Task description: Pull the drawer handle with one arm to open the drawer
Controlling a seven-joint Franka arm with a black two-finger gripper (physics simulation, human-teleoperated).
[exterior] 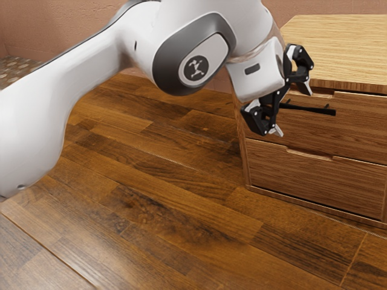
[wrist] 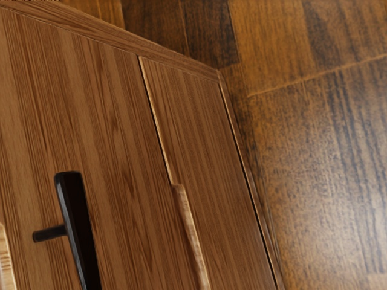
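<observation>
The white arm (exterior: 78, 90) reaches in from the exterior view's left, its end effector (exterior: 292, 104) released, with the fingers spread wide around the near end of the drawer handle (exterior: 311, 109). That thin black bar lies with its long axis level across the upper drawer (exterior: 357, 133), pointing toward the exterior view's right. The drawer's front sits level with the second drawer (exterior: 314, 178) below.
</observation>
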